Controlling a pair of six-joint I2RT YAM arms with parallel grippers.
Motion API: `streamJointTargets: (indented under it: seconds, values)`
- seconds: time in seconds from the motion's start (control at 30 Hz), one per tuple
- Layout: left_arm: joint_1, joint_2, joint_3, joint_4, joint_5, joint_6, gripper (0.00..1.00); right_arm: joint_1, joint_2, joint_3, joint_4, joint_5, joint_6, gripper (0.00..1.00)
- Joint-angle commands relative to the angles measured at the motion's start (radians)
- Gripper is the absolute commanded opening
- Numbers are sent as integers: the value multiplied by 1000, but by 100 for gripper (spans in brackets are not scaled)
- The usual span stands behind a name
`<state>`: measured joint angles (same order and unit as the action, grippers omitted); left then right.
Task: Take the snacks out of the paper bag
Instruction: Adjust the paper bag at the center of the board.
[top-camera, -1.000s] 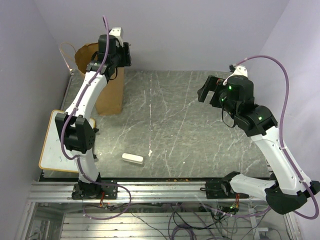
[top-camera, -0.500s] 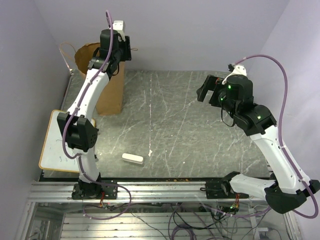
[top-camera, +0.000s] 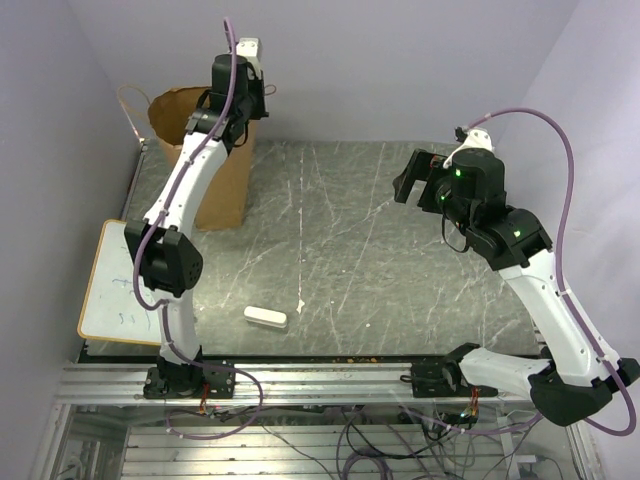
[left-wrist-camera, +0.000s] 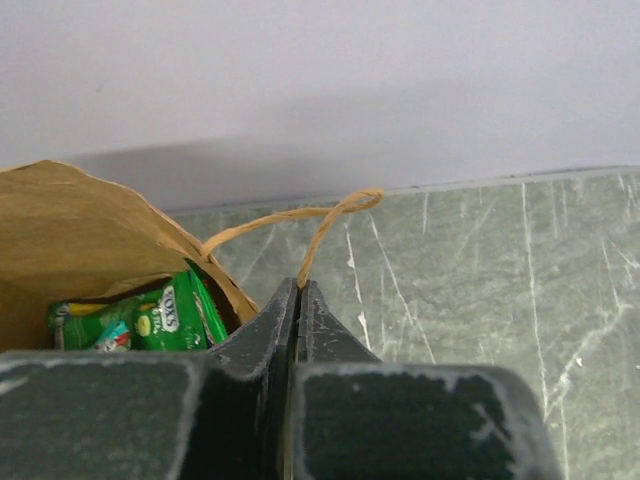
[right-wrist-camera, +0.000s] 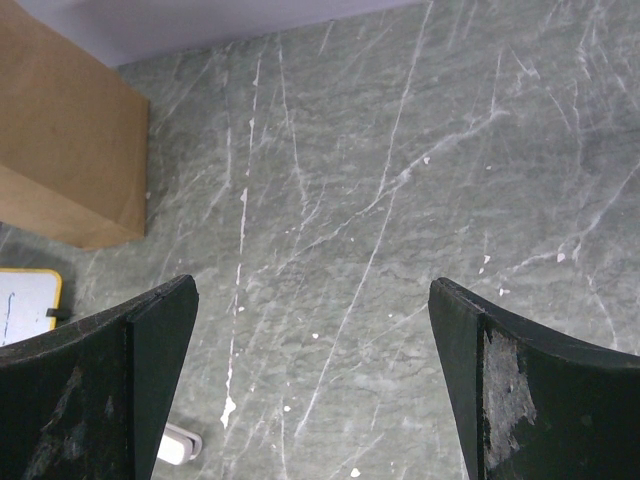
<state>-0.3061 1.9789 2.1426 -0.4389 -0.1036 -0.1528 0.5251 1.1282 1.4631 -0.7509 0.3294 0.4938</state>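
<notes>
**Item 1: paper bag** (top-camera: 228, 195). Brown kraft, upright, at the far left of the table (top-camera: 350, 250), mouth open upward. 1 twisted handle (left-wrist-camera: 270, 215) arcs from the right side of the rim. A 2nd handle (top-camera: 128, 105) loops off the far left side.

**Item 2: snacks** (left-wrist-camera: 150, 318). Green-and-white foil packets lie inside the bag, low against its inner wall. The count cannot be read, and none lies on the table.

**Item 3: left gripper** (left-wrist-camera: 300, 300). It is raised over the bag's right rim. The jaws are pressed together with the strand of the handle pinched in the seam between them. No packet is in the grip.

**Item 4: right gripper** (right-wrist-camera: 312, 300). It hangs over the far right of the table, well apart from the bag. The jaws are spread wide and hold nothing.

**Item 5: sundries.** A small white block (top-camera: 266, 317) lies near the front edge. A whiteboard (top-camera: 110, 290) lies at the near left.

**Step in hand (judged):** the first one, securing the bag by its handle. Extraction has not yet begun.

**Next move calls for (judged):**
- The left arm keeps the handle taut enough to steady the bag and hold its mouth open, without tipping it.
- The right arm crosses left and comes down into the mouth.
- It closes on 1 slippery packet by its edge.
</notes>
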Motion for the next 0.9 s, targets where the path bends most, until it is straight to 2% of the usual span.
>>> streamJointTargets:
  seconds: [0.0,0.4,0.7,0.87]
  values:
    - [-47,-47,17,-1,40,-52,7,-7,-4,22,22,-1,-9,100]
    - [-227,-186,-148,12,80,-226,7,-7,-23,5,3,-80,23,100]
    - [-363,-242,-180,-7,90,-370,7,-7,-25,-2,-27,-140,82,100]
    - [-440,-235,-150,-33,96,-424,7,-7,5,17,8,-164,159,100]
